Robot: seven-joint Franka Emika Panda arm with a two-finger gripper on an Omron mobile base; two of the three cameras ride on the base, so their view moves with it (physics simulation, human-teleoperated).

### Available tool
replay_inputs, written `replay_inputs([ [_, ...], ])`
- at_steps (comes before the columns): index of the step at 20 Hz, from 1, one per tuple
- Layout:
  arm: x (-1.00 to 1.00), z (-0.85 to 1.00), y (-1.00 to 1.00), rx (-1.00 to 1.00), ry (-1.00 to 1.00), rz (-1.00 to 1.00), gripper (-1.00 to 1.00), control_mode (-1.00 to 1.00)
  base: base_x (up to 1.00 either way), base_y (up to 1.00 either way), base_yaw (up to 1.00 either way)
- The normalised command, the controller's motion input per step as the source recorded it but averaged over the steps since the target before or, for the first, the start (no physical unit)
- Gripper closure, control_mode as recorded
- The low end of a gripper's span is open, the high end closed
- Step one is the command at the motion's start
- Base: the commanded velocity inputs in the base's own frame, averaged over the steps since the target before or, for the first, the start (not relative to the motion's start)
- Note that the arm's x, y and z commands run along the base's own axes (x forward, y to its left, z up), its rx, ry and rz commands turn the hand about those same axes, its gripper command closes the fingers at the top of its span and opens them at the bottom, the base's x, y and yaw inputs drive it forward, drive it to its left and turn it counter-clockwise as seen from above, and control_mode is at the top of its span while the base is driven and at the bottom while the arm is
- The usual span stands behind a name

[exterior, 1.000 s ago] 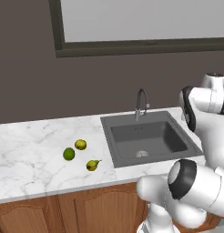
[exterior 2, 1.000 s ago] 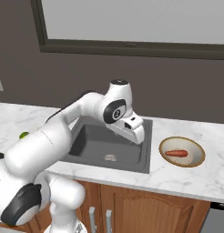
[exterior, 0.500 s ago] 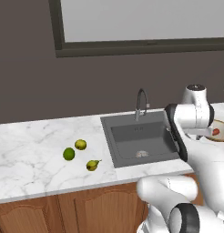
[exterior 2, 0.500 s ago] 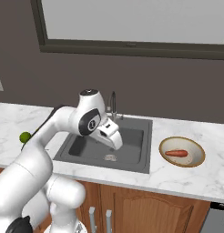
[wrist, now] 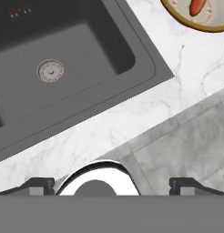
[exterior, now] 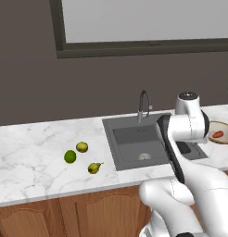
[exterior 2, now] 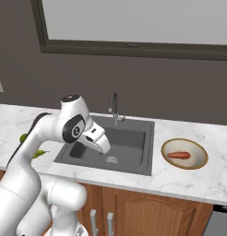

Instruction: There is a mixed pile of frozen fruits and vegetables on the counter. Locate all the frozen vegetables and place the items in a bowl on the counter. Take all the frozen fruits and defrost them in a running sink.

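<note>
The orange carrot (exterior 2: 179, 155) lies in the wooden-rimmed bowl (exterior 2: 200, 159) on the counter right of the sink (exterior 2: 129, 138). Left of the sink on the counter (exterior: 32, 152) sit the bright green ball (exterior: 70, 156), the duller yellow-green ball (exterior: 81, 147) and the pear (exterior: 93, 167). My gripper (exterior 2: 99, 141) hangs over the sink's front part, open, with nothing between its fingers. In the hand view my gripper (wrist: 113, 184) looks down on the sink's front rim; the drain (wrist: 50, 70) is upper left, and the bowl (wrist: 177, 17) with the carrot (wrist: 197, 7) is at the top right.
A tall curved faucet (exterior: 142, 104) stands behind the basin. A dark wall with a window rises behind the counter. Brown cabinet doors (exterior 2: 134, 212) run below the counter edge. The arm's own links (exterior: 180, 139) hide part of the sink's right side.
The arm has swung left, away from the bowl and across the sink toward its front-left part. The gripper stays open and empty. The fruits and the carrot have not moved.
</note>
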Motion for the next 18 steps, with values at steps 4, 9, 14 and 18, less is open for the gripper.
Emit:
replay_inputs([
  [4,0.28,0.05,0.30,0.00,0.02,0.00,-1.00,-1.00,0.00,0.00,0.00],
  [9,0.11,0.01,0.43,0.00,0.05,0.02,-1.00,-1.00,0.00,0.00,0.00],
  [14,0.21,0.03,0.47,0.11,0.15,0.09,-1.00,-1.00,0.00,0.00,0.00],
  [18,0.40,0.09,0.49,0.09,0.21,0.17,-1.00,-1.00,0.00,0.00,0.00],
])
